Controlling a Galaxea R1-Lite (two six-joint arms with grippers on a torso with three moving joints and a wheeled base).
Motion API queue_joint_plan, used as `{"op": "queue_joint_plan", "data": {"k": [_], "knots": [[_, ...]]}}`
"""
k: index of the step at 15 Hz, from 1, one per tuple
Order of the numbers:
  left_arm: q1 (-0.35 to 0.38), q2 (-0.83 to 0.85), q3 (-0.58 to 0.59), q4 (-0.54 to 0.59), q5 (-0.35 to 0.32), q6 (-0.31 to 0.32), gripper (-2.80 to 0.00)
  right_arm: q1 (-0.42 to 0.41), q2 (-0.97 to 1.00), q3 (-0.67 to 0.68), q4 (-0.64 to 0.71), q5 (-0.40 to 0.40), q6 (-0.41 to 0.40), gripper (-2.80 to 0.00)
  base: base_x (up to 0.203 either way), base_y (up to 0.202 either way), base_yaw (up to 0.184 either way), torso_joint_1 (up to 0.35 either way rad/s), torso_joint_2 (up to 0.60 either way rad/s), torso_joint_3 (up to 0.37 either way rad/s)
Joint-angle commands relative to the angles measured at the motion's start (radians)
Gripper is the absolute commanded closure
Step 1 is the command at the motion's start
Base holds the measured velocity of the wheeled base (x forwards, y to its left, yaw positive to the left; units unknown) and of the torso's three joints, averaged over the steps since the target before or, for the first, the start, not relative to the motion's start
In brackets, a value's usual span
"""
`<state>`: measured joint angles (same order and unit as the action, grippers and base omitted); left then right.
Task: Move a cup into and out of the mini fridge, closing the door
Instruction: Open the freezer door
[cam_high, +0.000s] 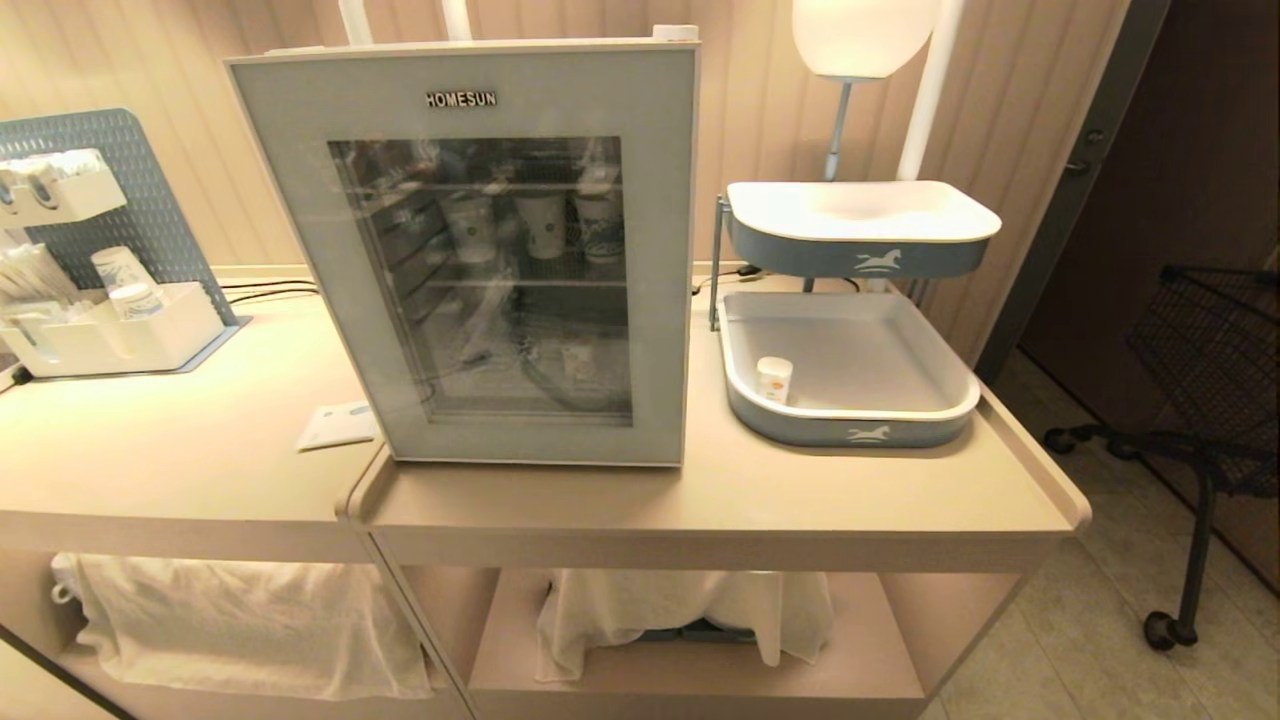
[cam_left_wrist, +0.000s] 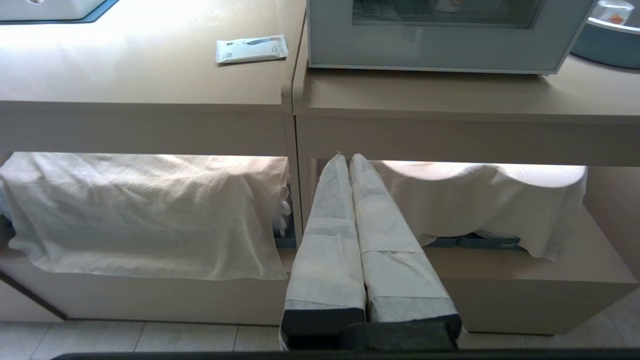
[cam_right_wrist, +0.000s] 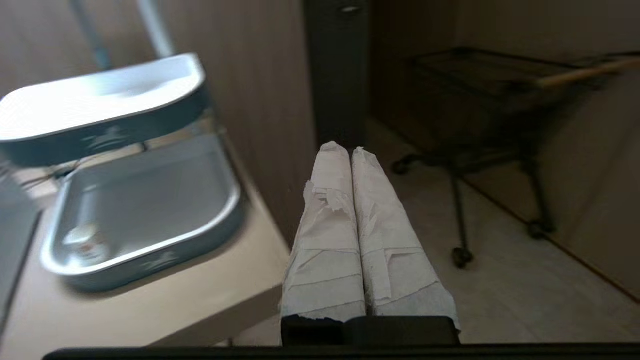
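The white mini fridge (cam_high: 300, 250) stands on the counter with its door (cam_high: 650, 260) closed, "HOMESUN" above the dark glass. Dimly through the glass, a small squat white cup (cam_high: 577, 358) with yellowish print sits on the lower shelf. Taller paper cups stand on the shelf above it. My right gripper (cam_right_wrist: 345, 147) is shut and empty, off the counter's right end and over the floor. My left gripper (cam_left_wrist: 348, 157) is shut and empty, low in front of the counter's open shelf. Neither arm shows in the head view.
A two-tier blue-grey tray (cam_high: 850, 420) stands right of the fridge, and a small white cup with an orange mark (cam_high: 774, 379) is in its lower tier. A white packet (cam_high: 337, 424) lies left of the fridge. An organizer (cam_high: 120, 340) holds paper cups at far left. A black wire cart (cam_high: 1210, 370) stands on the floor.
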<state>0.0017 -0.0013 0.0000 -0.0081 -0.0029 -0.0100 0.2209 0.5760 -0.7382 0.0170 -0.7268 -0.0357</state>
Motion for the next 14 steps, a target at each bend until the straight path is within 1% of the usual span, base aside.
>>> {"op": "queue_joint_plan", "data": {"k": [1,2,3,4,5,6,7,8,10,11,12,13,14], "knots": [[0.000,0.000,0.002,-0.001,0.000,-0.001,0.00,-0.072,-0.290,0.155,-0.016,-0.025,0.020,0.00,0.000,0.000,0.000,0.000,0.00,0.000],[0.000,0.000,0.002,-0.001,0.000,-0.001,0.00,-0.086,-0.294,0.275,-0.108,0.018,0.024,0.00,0.000,0.000,0.000,0.000,0.00,0.000],[0.000,0.000,0.002,-0.001,0.000,-0.001,0.00,-0.096,-0.292,0.386,-0.253,0.050,0.011,0.00,0.000,0.000,0.000,0.000,0.00,0.000],[0.000,0.000,0.002,-0.001,0.000,0.001,0.00,-0.103,-0.290,0.489,-0.416,0.072,-0.030,0.00,0.000,0.000,0.000,0.000,0.00,0.000],[0.000,0.000,0.002,-0.001,0.000,0.004,0.00,-0.109,-0.288,0.583,-0.531,0.079,-0.077,0.00,0.000,0.000,0.000,0.000,0.00,0.000],[0.000,0.000,-0.001,0.004,0.000,0.006,0.00,-0.119,-0.288,0.633,-0.593,0.051,-0.110,0.00,0.000,0.000,0.000,0.000,0.00,0.000],[0.000,0.000,-0.002,0.007,0.000,0.008,0.00,-0.167,-0.296,0.646,-0.596,0.025,-0.132,0.00,0.000,0.000,0.000,0.000,0.00,0.000],[-0.001,0.000,-0.002,0.007,0.000,0.008,0.00,-0.213,-0.329,0.643,-0.578,0.036,-0.141,0.00,0.000,0.000,0.000,0.000,0.00,0.000],[0.000,0.000,-0.002,0.007,0.000,0.007,0.00,-0.225,-0.442,0.668,-0.521,0.065,-0.145,0.00,0.000,0.000,0.000,0.000,0.00,0.000],[0.000,0.000,-0.002,0.007,0.000,0.007,0.00,-0.224,-0.511,0.692,-0.476,0.125,-0.137,0.00,0.000,0.000,0.000,0.000,0.00,0.000],[0.000,0.000,-0.002,0.007,0.000,0.007,0.00,-0.224,-0.556,0.713,-0.414,0.280,-0.092,0.00,0.000,0.000,0.000,0.000,0.00,0.000],[0.000,0.000,-0.002,0.007,0.000,0.006,0.00,-0.224,-0.567,0.724,-0.365,0.444,-0.020,0.00,0.000,0.000,0.000,0.000,0.00,0.000],[0.000,0.000,-0.002,0.007,0.000,0.005,0.00,-0.224,-0.571,0.731,-0.309,0.572,0.021,0.00,0.000,0.000,0.000,0.000,0.00,0.000]]}}
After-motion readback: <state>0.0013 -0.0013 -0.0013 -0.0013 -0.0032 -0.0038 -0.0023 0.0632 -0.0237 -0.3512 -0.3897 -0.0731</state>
